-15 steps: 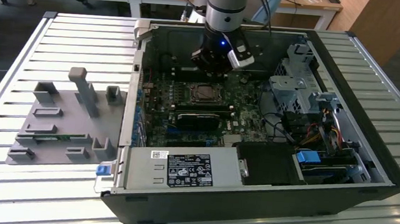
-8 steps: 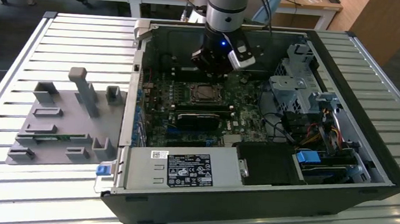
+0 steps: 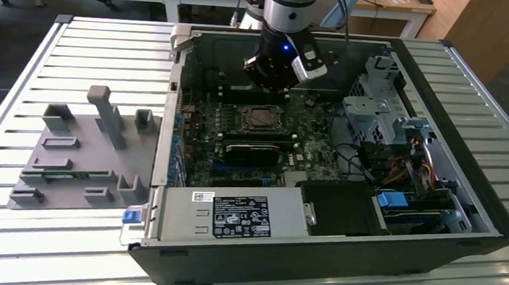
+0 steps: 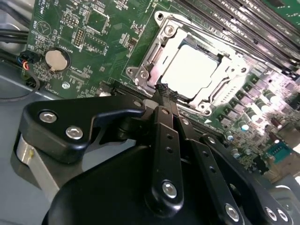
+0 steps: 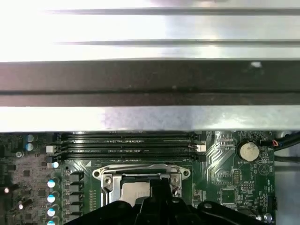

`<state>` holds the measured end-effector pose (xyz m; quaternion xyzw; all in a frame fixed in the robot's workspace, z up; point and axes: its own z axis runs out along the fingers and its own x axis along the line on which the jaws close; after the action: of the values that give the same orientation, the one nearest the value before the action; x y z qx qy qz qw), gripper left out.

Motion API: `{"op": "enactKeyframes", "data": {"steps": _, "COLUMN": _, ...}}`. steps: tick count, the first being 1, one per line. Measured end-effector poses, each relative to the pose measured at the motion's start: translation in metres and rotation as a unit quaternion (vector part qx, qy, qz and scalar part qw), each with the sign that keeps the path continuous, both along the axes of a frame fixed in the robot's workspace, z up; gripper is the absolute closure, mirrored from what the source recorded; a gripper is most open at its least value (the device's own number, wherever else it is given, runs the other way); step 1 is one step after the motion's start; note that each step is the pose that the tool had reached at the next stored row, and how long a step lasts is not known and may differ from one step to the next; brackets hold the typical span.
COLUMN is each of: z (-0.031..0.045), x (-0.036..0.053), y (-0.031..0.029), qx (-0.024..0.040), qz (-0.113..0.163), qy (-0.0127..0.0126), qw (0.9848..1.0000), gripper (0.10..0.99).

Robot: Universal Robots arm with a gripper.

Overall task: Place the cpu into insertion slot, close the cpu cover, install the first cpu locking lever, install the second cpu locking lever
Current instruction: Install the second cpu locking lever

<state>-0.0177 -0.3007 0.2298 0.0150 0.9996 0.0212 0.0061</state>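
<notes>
Second wrist view: cpu (image 4: 193, 69) in socket (image 4: 140, 77).

The arm (image 3: 289, 10) comes down from the far edge of the open computer case (image 3: 470, 131), nearly upright, its grey wrist section ending in a black head with a small blue light. The gripper (image 3: 271, 83) hangs below it inside the case, over the back part of the motherboard (image 3: 264, 136) near the case's far wall. In the second wrist view the gripper (image 4: 165, 90) has its two black fingers (image 4: 161, 117) pressed together, tips meeting with no gap, poised just off the near edge of the CPU socket (image 4: 187, 70). Nothing sits between them.
</notes>
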Motion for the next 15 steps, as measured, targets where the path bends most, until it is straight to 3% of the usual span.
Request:
{"op": "enactKeyframes", "data": {"steps": 4, "z": 0.0001, "x": 0.0, "y": -0.0023, "qx": -0.0001, "qz": 0.0, "qy": 0.0002, "qw": 1.0, "gripper": 0.98}}
{"op": "enactKeyframes", "data": {"steps": 15, "z": -0.0007, "x": 0.0, "y": -0.0239, "qx": -0.0001, "qz": 0.0, "qy": 0.0001, "qw": 1.0, "gripper": 0.98}}
